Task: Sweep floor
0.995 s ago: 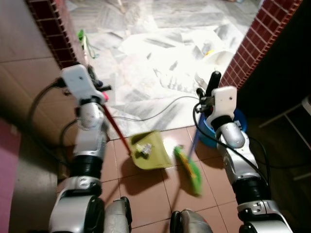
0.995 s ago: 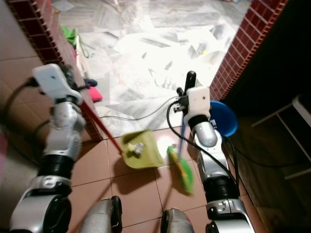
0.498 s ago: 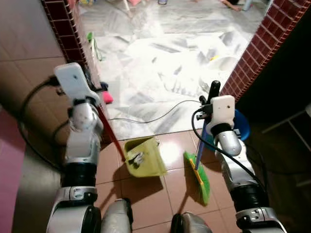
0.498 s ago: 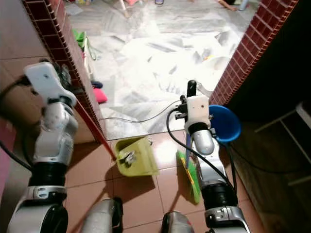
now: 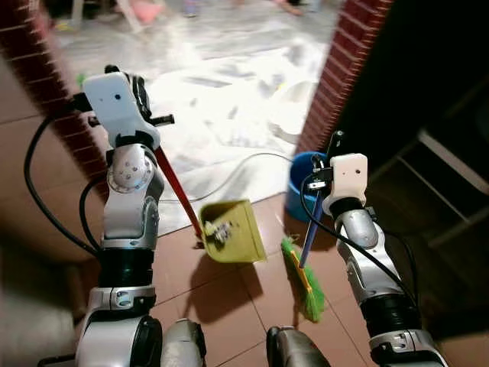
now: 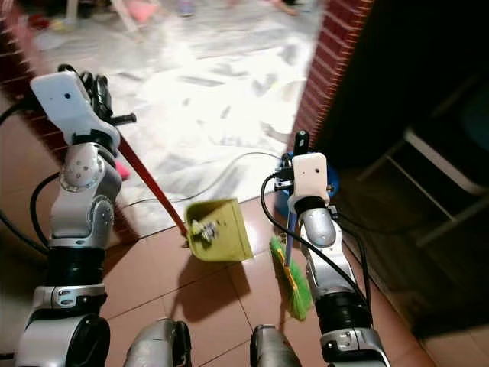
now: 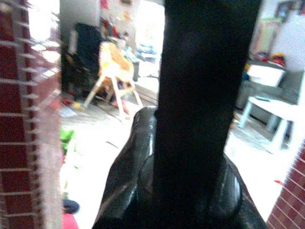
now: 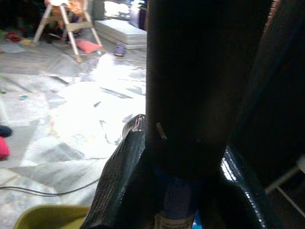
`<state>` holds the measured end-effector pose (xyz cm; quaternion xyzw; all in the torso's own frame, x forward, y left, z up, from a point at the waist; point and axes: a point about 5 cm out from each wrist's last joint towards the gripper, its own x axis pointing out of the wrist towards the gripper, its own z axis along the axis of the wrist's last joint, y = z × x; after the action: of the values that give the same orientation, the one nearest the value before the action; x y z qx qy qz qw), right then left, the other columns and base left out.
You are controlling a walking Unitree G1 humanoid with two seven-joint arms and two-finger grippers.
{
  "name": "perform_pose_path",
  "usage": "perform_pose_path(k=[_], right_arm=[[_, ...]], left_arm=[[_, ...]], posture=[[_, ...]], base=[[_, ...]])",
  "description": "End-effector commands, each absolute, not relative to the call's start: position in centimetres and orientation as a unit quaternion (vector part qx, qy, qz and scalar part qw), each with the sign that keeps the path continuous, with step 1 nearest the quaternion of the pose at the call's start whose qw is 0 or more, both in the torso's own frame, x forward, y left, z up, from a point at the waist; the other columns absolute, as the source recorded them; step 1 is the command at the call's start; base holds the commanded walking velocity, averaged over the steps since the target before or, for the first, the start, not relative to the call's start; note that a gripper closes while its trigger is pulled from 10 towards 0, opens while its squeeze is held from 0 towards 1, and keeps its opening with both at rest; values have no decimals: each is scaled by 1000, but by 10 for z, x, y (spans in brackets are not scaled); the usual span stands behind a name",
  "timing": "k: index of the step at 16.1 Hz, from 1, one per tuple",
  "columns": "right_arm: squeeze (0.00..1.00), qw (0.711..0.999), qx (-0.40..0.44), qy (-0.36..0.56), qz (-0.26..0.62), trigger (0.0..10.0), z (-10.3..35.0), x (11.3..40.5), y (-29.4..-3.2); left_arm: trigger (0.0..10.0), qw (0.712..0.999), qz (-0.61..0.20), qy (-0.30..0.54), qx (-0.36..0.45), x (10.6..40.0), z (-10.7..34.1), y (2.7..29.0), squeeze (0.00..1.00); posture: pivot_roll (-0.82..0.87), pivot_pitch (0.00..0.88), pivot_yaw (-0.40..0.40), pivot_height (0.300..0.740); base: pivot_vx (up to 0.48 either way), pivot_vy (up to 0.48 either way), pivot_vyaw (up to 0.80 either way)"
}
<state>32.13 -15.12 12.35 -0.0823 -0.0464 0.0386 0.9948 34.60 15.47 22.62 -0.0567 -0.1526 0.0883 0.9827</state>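
The green-bristled broom with a blue handle is clamped in the right gripper on the brown tiled floor, just beside the yellow-green plastic dustpan, whose red handle is gripped by the left gripper.

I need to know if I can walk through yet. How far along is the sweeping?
Partly done: the yellow-green dustpan already holds a small clump of debris. In hand: the left gripper holds the pan's red handle, and the right gripper holds the blue-handled green broom, its bristles on the brown tiles beside the pan. Left, apparently: emptying the pan, and perhaps more sweeping.
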Motion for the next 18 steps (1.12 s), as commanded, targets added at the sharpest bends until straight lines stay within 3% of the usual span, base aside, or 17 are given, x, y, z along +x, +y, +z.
perform_pose_path(k=[1, 12, 18], right_arm=[[0, 993, -101, -46, 28, 10000, 126, 322, -158], [0, 994, -99, -35, 23, 10000, 120, 319, -158], [0, 994, -98, -33, 23, 10000, 121, 319, -156]], left_arm=[[10000, 973, 85, -205, -62, 342, 253, 152, 0], [10000, 980, 48, -184, -63, 338, 245, 147, 0], [10000, 977, 27, -199, -72, 337, 253, 143, 0]], posture=[[-42, 41, -5, 740], [-37, 38, 10, 740], [-39, 41, 10, 740]], base=[[0, 0, -494], [0, 0, 0], [0, 0, -800]])
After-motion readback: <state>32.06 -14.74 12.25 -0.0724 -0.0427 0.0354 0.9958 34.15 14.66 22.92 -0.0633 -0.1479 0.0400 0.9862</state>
